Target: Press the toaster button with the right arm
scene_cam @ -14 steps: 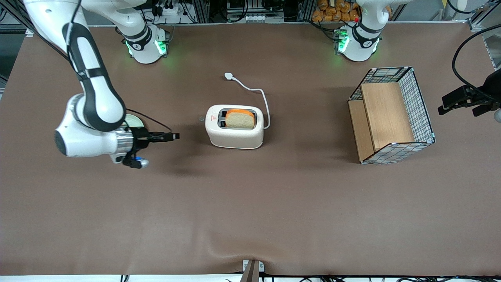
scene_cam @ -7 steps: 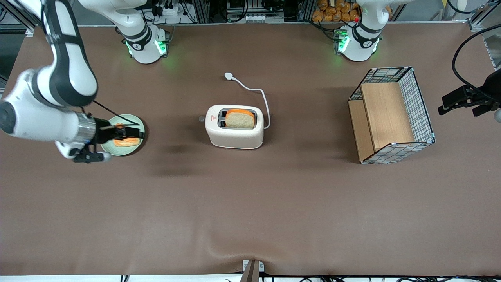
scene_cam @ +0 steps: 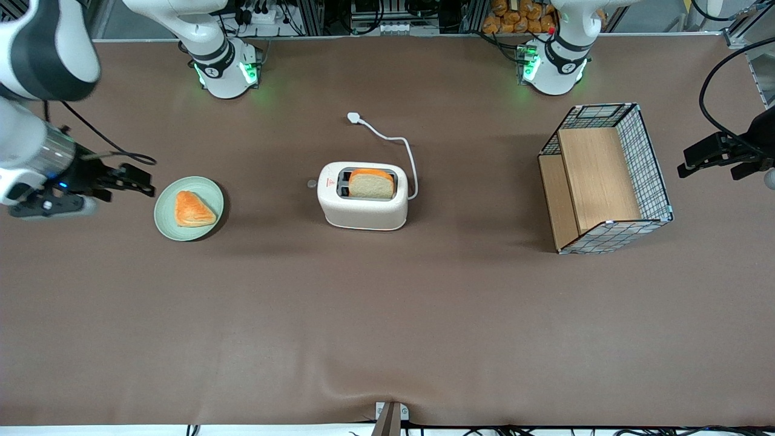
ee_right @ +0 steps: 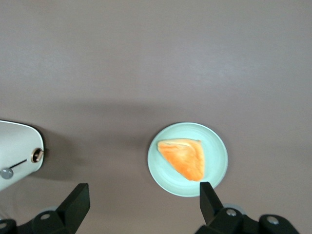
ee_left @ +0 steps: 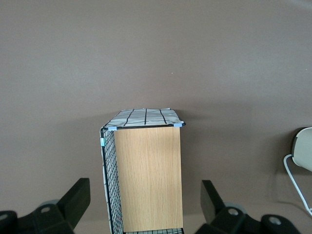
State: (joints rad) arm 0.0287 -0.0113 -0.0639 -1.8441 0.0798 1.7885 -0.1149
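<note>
The cream-white toaster (scene_cam: 363,203) stands mid-table with a bread slice (scene_cam: 370,183) in one slot. The small pale-grey toaster button (scene_cam: 312,183) sticks out of the toaster's end that faces the working arm. The white cord (scene_cam: 407,145) runs to a plug (scene_cam: 353,117) farther from the front camera. The right arm's gripper (scene_cam: 140,181) is open and empty. It hovers well away from the toaster, toward the working arm's end of the table, beside a green plate. The right wrist view shows the gripper (ee_right: 143,202) open, with the toaster's end (ee_right: 17,146) off to one side.
A pale-green plate (scene_cam: 166,221) with an orange triangular pastry (scene_cam: 192,209) lies between the gripper and the toaster; it also shows in the right wrist view (ee_right: 217,168). A wire basket with wooden panels (scene_cam: 605,178) stands toward the parked arm's end.
The right arm has drawn back from near the toaster toward the working arm's end of the table, passing over the plate and uncovering it. The toaster has not moved.
</note>
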